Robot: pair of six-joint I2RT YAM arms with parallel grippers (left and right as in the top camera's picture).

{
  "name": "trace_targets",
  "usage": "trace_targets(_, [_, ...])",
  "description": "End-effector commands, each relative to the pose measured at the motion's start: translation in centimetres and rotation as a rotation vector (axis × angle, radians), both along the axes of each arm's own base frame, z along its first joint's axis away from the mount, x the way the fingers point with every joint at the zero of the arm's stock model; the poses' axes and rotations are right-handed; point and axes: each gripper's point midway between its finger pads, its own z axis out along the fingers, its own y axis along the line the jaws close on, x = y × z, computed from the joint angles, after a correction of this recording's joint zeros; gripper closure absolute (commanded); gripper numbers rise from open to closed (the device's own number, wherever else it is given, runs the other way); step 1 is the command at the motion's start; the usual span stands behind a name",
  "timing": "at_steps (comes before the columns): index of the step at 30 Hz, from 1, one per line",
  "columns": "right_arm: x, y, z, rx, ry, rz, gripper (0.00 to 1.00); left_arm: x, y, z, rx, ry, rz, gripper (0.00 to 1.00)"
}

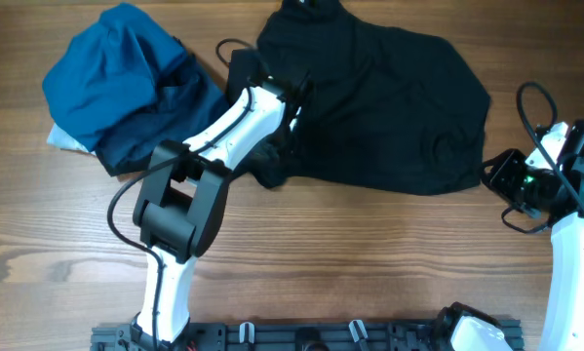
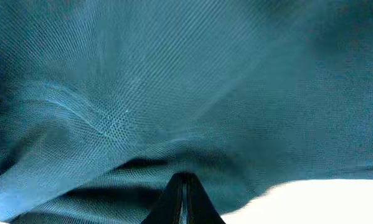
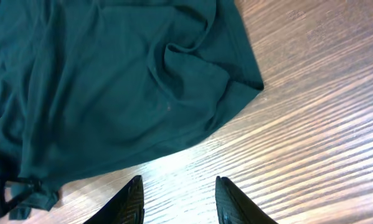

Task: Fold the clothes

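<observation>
You have the black shirt (image 1: 389, 107) lying rumpled across the far middle of the table (image 1: 369, 253). Your left gripper (image 2: 183, 199) is pressed together at its left hem. Your right gripper (image 3: 180, 202) stands apart over wood, just beside the shirt's right corner.

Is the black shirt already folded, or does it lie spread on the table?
Spread, not folded: the black shirt lies loose and wrinkled across the table, with an uneven outline.
</observation>
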Motion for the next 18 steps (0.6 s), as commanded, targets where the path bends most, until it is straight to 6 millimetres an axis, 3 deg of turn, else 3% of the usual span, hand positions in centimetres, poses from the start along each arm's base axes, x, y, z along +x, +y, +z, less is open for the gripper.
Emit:
trace_targets(1, [0.4,-0.6,0.3,-0.021,-0.011,-0.021,0.63,-3.8,1.6,-3.6,0.035,0.108,0.022,0.96])
trace_targets(5, [0.9,-0.9,0.6,-0.018,-0.032,-0.043,0.63,-7.5,2.7,-5.7,0.039,0.215,0.050,0.96])
trace_targets(8, [1.2,-1.0,0.2,-0.006,-0.025,-0.059,0.62,-10.1,2.8,-5.3,0.039,0.321,0.062,0.96])
trace_targets(11, [0.2,0.4,-2.3,0.061,0.090,0.015,0.56,-12.6,3.5,-4.2,0.090,0.415,0.044,0.96])
trace_targets(13, [-0.1,-0.4,-4.9,0.049,0.183,0.012,0.51,-14.0,4.1,-3.4,0.129,0.475,0.041,0.96])
trace_targets(16, [2.2,0.2,-7.8,0.133,0.183,0.076,0.58,-14.5,4.4,-3.1,0.143,0.497,0.044,0.96])
trace_targets(18, [4.2,0.9,-9.1,0.181,0.126,0.160,0.49,-14.2,4.3,-3.3,0.135,0.485,0.044,0.96])
